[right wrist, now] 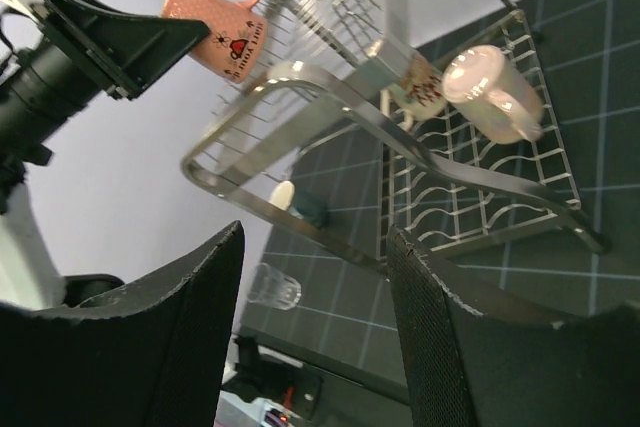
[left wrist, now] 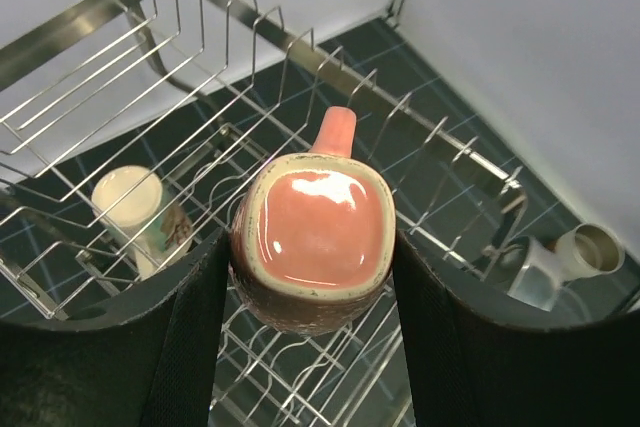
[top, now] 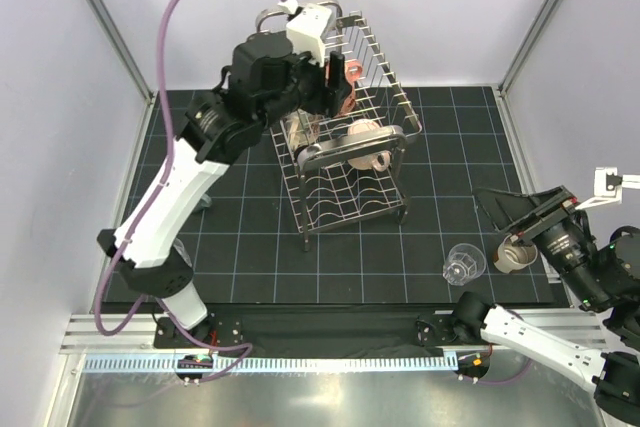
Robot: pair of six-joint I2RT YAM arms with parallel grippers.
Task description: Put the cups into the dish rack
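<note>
Salmon-pink mug (left wrist: 320, 237), clenched in the left tool (left wrist: 310, 287), hangs over the dish rack (top: 322, 153)'s upper tier, where I judge its handle could snag a wire and tip it on release, while the right tool (right wrist: 315, 327) gapes empty, well apart.

You are working in a robot lab test cell: white panels (top: 440, 17) on aluminium posts (top: 108, 22) enclose the black gridded mat (top: 250, 257), and an aluminium rail (top: 330, 328) runs along its near edge.
</note>
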